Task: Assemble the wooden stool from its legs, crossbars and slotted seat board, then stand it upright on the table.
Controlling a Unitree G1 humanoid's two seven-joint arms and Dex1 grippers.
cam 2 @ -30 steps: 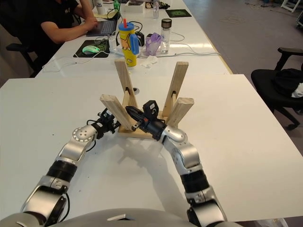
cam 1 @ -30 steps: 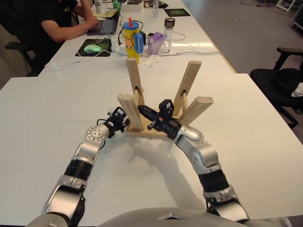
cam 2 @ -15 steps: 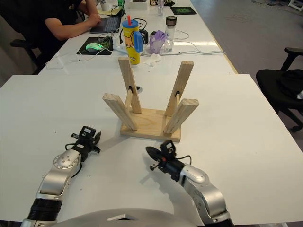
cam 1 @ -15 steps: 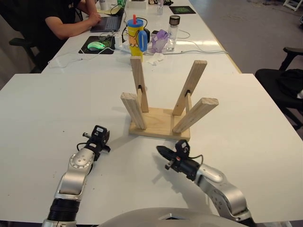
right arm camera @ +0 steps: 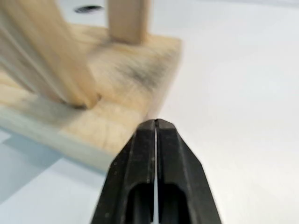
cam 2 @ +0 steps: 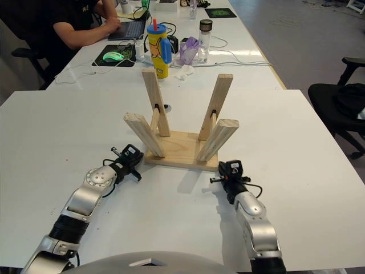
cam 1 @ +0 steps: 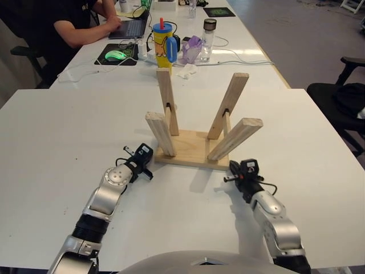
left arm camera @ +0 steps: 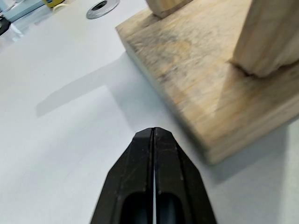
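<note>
Eye views: the stool (cam 1: pixel 191 149) sits seat-down mid-table (cam 1: pixel 57 131) (legs (cam 1: pixel 167 100) pointing up), with the left gripper (cam 1: pixel 149 167) and right gripper (cam 1: pixel 231 166) at its near corners.

Left wrist view: pincer clenched, just short of the seat board (left arm camera: pixel 196 70).

Right wrist view: clenched likewise, near the board's corner.

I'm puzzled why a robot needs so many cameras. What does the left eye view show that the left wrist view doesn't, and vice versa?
Left eye alone: all four legs pointing up, the right claw, a yellow cup behind. Left wrist alone: the left claw plainly shut, just short of a board corner. Both: the seat board lying on the white table.
</note>
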